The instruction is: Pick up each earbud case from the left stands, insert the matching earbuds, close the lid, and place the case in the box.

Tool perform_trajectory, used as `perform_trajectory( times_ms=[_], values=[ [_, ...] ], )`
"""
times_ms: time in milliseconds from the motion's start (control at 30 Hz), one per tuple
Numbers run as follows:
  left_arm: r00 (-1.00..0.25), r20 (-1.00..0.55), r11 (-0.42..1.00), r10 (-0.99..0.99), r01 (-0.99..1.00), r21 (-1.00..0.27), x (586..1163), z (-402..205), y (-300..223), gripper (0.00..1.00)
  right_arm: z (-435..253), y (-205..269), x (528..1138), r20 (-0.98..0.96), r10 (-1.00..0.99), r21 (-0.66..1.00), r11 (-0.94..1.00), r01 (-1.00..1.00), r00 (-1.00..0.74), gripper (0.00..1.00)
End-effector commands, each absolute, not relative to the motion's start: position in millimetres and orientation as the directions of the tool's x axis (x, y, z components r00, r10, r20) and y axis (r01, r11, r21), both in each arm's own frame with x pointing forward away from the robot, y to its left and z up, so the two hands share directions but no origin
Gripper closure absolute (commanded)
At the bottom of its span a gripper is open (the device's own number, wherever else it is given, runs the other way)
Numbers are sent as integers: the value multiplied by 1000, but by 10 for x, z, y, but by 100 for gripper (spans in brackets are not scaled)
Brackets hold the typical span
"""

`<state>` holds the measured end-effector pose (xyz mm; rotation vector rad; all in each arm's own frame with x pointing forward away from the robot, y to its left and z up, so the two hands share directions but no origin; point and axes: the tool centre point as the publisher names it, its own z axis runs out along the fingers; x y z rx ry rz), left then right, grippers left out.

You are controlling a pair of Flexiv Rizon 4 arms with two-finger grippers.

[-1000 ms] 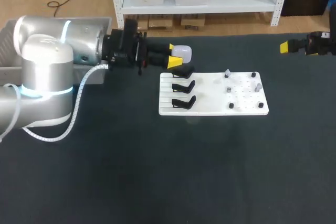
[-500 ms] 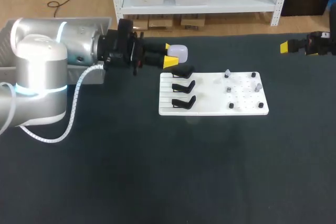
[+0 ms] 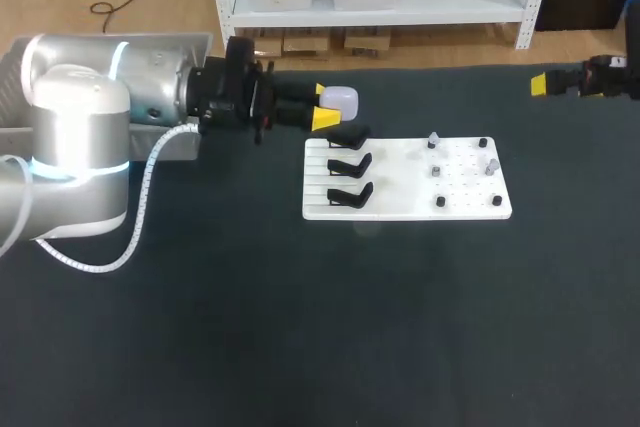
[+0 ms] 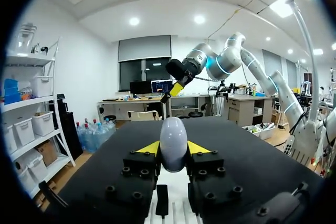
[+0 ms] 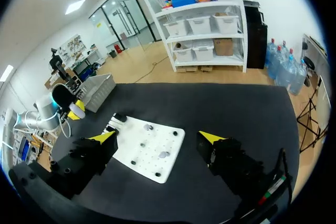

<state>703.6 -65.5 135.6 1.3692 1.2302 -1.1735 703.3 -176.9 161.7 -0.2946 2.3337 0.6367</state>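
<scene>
- Left gripper (image 3: 328, 105): clamped on one white case (image 4: 173, 142), held just off the board's (image 3: 400, 187) far left corner.
- Right gripper (image 5: 157, 136): fingers apart, at the table's (image 3: 300, 327) far right edge, well clear of the board.
- Board: three black stands (image 3: 348, 162), six small pieces (image 3: 436, 171).

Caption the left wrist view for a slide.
Left gripper shut on a white earbud case, right arm ahead across the table.

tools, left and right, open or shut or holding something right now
left tool: shut on the white earbud case
right tool: open, holding nothing
</scene>
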Motion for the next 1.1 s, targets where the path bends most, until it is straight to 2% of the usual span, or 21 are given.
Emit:
perform_trajectory(
  times_ms=[33,567,1100],
  values=[
    [57,-993,-72,100,996,50,6989,1341,-730,100,1770,-1651,6909,-687,-63,353,842,-408,-724,0],
    [19,-995,-102,102,995,9,7017,1262,-774,100,1930,-918,6398,-676,-224,285,799,-529,-702,0],
    [30,-996,-99,85,995,21,7023,1242,-771,100,1930,-169,6285,-655,-332,274,733,-623,-679,0]
  ],
)
